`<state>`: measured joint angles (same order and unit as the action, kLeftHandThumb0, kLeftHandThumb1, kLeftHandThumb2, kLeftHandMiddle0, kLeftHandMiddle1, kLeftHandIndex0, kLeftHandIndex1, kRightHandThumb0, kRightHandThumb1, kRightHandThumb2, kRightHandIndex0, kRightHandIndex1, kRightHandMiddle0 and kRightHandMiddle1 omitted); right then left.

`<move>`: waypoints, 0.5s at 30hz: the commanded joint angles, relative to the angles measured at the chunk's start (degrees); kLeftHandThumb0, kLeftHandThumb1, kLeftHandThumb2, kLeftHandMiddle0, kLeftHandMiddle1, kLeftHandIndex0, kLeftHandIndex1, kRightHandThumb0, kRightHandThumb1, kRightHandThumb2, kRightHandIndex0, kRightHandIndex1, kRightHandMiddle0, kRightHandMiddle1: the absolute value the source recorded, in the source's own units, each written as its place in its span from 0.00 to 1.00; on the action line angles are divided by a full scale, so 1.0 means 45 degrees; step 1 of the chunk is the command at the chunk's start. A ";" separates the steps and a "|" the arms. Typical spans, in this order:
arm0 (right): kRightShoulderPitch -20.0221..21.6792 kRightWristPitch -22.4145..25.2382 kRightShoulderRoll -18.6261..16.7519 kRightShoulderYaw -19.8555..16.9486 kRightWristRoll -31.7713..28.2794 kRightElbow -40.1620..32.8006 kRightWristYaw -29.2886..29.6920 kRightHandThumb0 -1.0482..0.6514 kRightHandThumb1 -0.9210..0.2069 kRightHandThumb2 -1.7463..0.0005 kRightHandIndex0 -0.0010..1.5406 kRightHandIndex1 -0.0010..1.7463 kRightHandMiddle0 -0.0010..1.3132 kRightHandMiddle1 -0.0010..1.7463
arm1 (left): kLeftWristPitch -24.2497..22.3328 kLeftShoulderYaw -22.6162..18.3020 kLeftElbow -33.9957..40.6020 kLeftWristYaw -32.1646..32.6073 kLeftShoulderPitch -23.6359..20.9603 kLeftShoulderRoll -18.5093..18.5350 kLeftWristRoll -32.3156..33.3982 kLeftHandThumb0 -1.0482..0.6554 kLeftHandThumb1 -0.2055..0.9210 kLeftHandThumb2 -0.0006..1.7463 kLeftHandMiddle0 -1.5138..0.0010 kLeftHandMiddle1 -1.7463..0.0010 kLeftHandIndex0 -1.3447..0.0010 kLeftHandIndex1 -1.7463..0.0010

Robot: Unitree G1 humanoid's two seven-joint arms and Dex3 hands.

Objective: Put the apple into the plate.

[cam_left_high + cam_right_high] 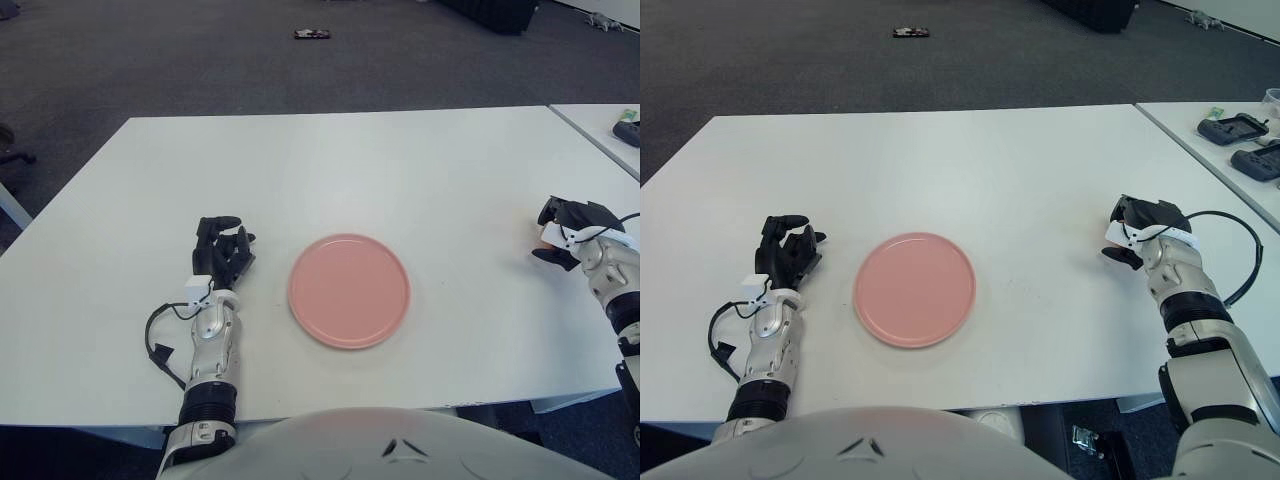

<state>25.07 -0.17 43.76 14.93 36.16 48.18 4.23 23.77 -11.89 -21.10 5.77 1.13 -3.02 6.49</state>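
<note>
Bright even overhead light, soft faint shadows, sharp focus

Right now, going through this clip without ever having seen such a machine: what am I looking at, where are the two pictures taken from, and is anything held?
This is a humanoid robot seen from its own head. The two pictures come from the two eyes of one camera looking down at a white rectangular table, so they show the same scene from slightly shifted spots. The pale curve at the bottom is the robot's body.

A flat round pink plate lies on the table with nothing in it. The left hand, with black fingers, shows just left of the plate, relaxed and holding nothing.

The right hand is far out near the table's right edge. Its fingers are curled around something small and reddish, almost hidden, presumably the apple.
</note>
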 commanded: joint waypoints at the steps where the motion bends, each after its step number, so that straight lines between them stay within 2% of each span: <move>1: -0.0194 0.0224 -0.0050 -0.0099 -0.0095 -0.0585 -0.0036 0.61 0.73 0.13 0.47 1.00 0.51 0.91 | -0.0364 -0.0106 -0.0416 -0.0057 0.0157 0.0066 0.0118 0.40 0.85 0.43 0.68 0.15 0.78 0.00; 6: -0.0413 0.0349 -0.0033 -0.0198 -0.0129 -0.1017 0.0134 0.61 0.75 0.10 0.49 1.00 0.47 0.97 | -0.0229 -0.0076 -0.0569 -0.0058 0.0116 0.0165 -0.0029 0.40 0.86 0.43 0.69 0.14 0.79 0.00; 8: -0.0510 0.0336 -0.0024 -0.0252 -0.0142 -0.1176 0.0276 0.61 0.73 0.11 0.48 1.00 0.44 0.99 | -0.0212 -0.0063 -0.0616 -0.0063 0.0099 0.0198 -0.0050 0.40 0.86 0.43 0.69 0.14 0.79 0.00; 15: -0.0782 0.0091 -0.0006 -0.0548 -0.0246 -0.1482 0.0916 0.61 0.71 0.12 0.49 0.97 0.41 1.00 | -0.0300 -0.0055 -0.0622 0.0013 0.0061 0.0190 -0.0027 0.40 0.86 0.43 0.70 0.14 0.79 0.00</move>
<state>21.45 0.94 43.73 13.84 35.70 42.69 6.08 24.31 -11.93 -22.27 5.67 0.63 -2.22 6.33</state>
